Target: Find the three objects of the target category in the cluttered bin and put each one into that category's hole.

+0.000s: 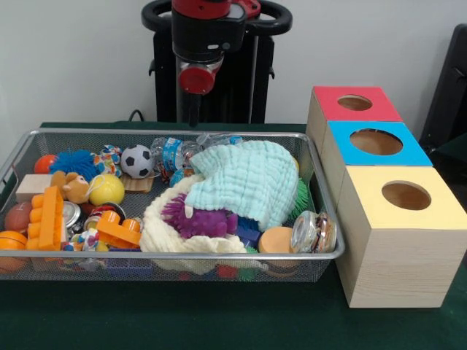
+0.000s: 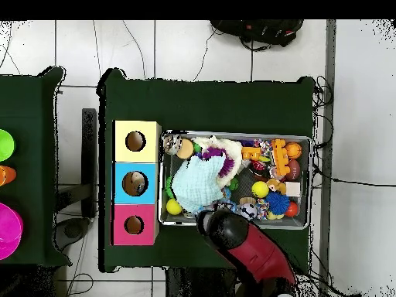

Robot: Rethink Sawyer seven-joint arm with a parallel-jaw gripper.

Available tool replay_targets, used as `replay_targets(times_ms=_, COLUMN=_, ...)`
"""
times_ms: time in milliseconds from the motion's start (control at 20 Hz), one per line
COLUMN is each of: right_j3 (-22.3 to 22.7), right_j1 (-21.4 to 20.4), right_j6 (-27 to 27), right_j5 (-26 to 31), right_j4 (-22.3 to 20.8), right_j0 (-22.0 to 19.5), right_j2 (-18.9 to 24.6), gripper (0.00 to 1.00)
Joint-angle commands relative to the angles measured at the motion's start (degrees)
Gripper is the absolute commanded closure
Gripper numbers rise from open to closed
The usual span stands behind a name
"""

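Note:
The cluttered bin point(image 1: 322, 182) is a shallow wire-mesh basket on the green table, also in the overhead view point(image 2: 310, 186). It holds a pale blue-green cloth point(image 1: 248, 179), a purple spiky toy point(image 1: 193, 219), a cream fluffy cloth point(image 1: 155, 235), a soccer ball point(image 1: 136, 160), a yellow ball point(image 1: 106, 189), orange bricks point(image 1: 49, 217), a plastic bottle point(image 1: 175, 152) and a glass jar point(image 1: 314, 232). My gripper point(image 1: 191, 109) hangs under the arm's red joint, above the bin's far rim near the bottle. In the overhead view the arm point(image 2: 232, 236) hides it.
Three wooden boxes with round holes stand beside the bin: red top point(image 1: 328, 98), blue top point(image 1: 346, 149), yellow top point(image 1: 372, 208). A second green table point(image 2: 23, 155) with bright round objects stands off to one side. Cables lie on the floor.

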Motion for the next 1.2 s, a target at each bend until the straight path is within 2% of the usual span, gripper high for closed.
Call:
replay_targets(times_ms=50, right_j3=-1.9, right_j1=1.2, right_j6=2.3, right_j5=0.4, right_j4=0.0, right_j0=-3.1, right_j2=7.1, gripper=0.00)
replay_targets(times_ms=600, right_j3=-3.1, right_j1=3.5, right_j6=9.0, right_j5=-3.2, right_j4=3.4, right_j0=1.1, right_j2=7.2, gripper=0.00)
replay_targets(times_ms=750, right_j3=-4.6, right_j1=4.6, right_j6=10.8, right_j5=-2.4, right_j4=4.6, right_j0=3.1, right_j2=6.3, gripper=0.00)
replay_targets(times_ms=1000, right_j3=-4.6, right_j1=5.3, right_j6=10.3, right_j5=-4.3, right_j4=6.1, right_j0=3.0, right_j2=7.1, gripper=0.00)
replay_targets(times_ms=1200, right_j3=-4.8, right_j1=5.3, right_j6=9.8, right_j5=-3.3, right_j4=6.9, right_j0=3.1, right_j2=7.0, gripper=0.00)
